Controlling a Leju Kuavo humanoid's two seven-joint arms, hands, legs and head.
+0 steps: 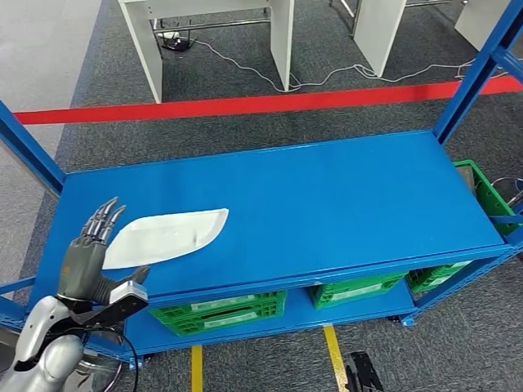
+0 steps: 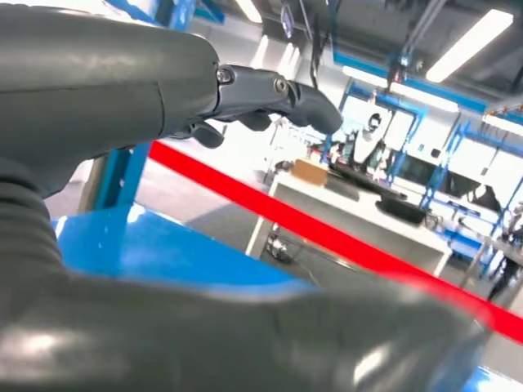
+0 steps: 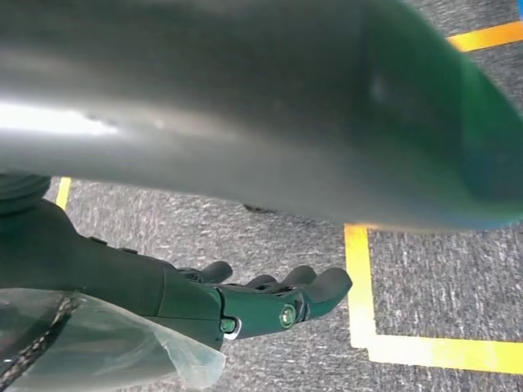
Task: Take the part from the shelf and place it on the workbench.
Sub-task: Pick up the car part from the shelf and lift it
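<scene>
head view high, looking down on shelf (image 1: 296, 204); wrist views close.

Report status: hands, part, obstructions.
Left hand open, beside the white part, not gripping. Right hand open, hanging over floor. Part flat on blue shelf. Nothing blocking.

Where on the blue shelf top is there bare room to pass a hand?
The blue shelf top is bare from the white part's tip across to its right end. Crowded only at front left, where the left hand hovers beside the part.

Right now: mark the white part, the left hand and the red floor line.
white part (image 1: 169, 236), head view, middle of its flat top face
left hand (image 1: 83, 260), head view, back of the hand
red floor line (image 1: 247, 104), head view, mid-stretch behind the shelf
</scene>
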